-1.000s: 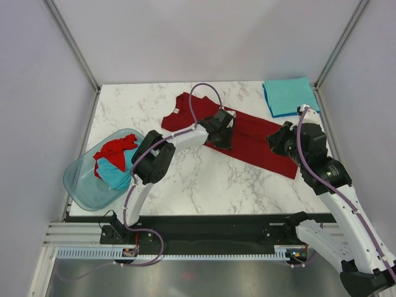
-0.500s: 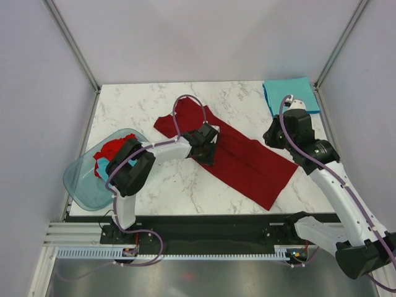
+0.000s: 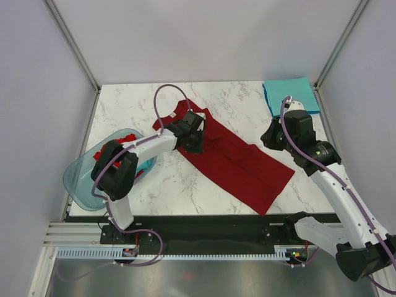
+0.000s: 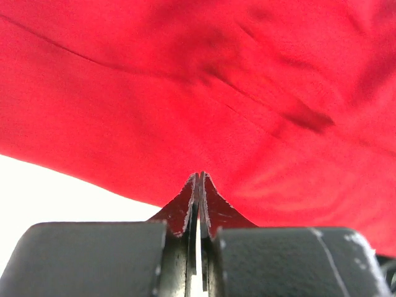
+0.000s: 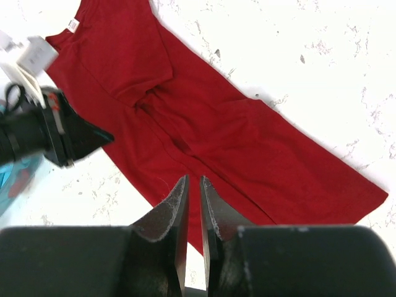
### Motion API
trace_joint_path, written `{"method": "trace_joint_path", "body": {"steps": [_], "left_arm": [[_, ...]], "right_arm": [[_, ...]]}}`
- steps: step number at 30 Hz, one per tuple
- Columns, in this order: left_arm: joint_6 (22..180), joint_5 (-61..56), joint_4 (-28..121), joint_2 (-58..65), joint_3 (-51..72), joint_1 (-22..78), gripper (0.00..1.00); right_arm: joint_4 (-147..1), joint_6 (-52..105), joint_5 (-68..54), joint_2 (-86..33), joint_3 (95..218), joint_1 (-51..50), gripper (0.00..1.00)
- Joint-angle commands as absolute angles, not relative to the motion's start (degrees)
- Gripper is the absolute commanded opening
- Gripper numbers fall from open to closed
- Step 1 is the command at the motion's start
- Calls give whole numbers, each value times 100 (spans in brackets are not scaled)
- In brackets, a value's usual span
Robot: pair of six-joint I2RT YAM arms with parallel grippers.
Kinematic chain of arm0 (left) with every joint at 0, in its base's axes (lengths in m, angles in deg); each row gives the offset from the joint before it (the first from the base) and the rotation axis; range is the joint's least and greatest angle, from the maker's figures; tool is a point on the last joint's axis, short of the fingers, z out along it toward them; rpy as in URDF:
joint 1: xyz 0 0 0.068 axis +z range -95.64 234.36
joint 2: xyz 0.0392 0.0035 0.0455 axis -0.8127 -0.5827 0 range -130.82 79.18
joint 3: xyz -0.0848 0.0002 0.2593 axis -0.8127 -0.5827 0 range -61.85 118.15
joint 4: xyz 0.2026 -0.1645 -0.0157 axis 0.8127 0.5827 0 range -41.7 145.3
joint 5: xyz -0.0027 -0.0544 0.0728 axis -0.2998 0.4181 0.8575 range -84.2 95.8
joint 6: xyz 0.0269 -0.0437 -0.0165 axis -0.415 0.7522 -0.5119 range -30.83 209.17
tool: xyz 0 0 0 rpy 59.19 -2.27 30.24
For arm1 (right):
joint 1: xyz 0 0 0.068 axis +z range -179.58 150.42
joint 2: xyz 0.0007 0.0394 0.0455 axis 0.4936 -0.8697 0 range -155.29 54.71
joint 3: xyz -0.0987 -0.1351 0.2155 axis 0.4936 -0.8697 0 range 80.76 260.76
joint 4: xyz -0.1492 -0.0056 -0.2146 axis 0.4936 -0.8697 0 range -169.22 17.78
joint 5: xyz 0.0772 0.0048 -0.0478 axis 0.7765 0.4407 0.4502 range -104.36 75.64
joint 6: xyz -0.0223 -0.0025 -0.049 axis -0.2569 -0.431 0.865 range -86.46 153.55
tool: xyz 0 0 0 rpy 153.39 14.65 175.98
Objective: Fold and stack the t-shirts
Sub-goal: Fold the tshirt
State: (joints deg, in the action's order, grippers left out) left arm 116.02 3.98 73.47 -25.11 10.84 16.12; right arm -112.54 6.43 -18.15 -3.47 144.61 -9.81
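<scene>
A dark red t-shirt [image 3: 238, 162] lies spread in a long diagonal band on the marble table [image 3: 185, 185]. Its white neck label [image 5: 73, 25] is at the far left end. My left gripper [image 3: 197, 137] is shut and rests low on the shirt near the collar end; in its wrist view the closed tips [image 4: 199, 176] stand against red cloth [image 4: 216, 93], with a fold of it pinched between them. My right gripper [image 3: 269, 139] hovers above the shirt's right edge. Its jaws [image 5: 193, 180] are a narrow slit apart with nothing in them. A folded teal t-shirt [image 3: 289, 96] lies at the back right corner.
A translucent blue-green basin [image 3: 77, 185] sits at the table's left edge with a red tee [image 3: 99, 158] and teal cloth [image 3: 145, 167] in it, partly under my left arm. Grey walls and metal posts close in the table on three sides.
The red shirt slid toward the front left and now lies flatter and longer. My left gripper travelled left with it. My right gripper barely moved.
</scene>
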Motion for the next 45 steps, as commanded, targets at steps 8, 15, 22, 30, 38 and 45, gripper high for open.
{"method": "trace_joint_path", "body": {"steps": [8, 15, 22, 30, 38, 45], "left_arm": [[11238, 607, 7396, -3674, 2330, 2816, 2], [11114, 82, 7606, -4886, 3534, 2966, 2], [10877, -544, 7879, -6117, 5458, 3089, 8], [10964, -1719, 7836, -6664, 7526, 3168, 13], [11017, -2064, 7660, -4891, 5835, 2748, 14], [11403, -1389, 7054, -3711, 3520, 1421, 4]], "right_arm": [[-11002, 656, -1647, -119, 14360, -989, 20], [-10896, 648, -1700, -146, 14369, -980, 20], [-10615, 568, -1840, -84, 14202, -980, 20], [-10386, 568, -2034, -304, 14166, -980, 20], [-10430, 612, -2043, -76, 14088, -980, 21], [-10623, 551, -1999, 153, 14069, -989, 21]]}}
